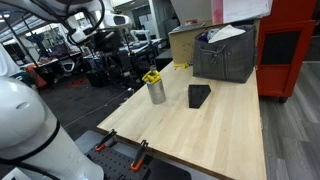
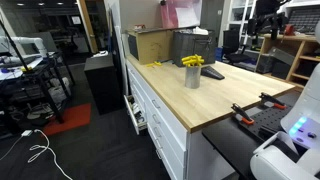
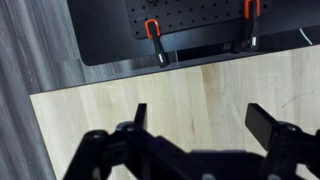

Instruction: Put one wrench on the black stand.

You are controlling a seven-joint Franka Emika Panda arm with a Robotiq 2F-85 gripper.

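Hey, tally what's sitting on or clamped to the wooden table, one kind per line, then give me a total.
silver cup: 1
black stand: 1
grey box: 1
cardboard box: 1
orange clamps: 0
yellow wrenches in the cup: several, too small to count
Total: 4, wrenches aside

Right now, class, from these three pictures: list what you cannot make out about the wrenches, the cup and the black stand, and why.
1. Number of wrenches: too small and bunched in both exterior views.
2. Their lower ends: hidden inside the silver cup.
3. The black stand surface: too small and dark in both exterior views.
4. Wrist view: shows the open gripper above the table; cup and stand lie outside its frame.
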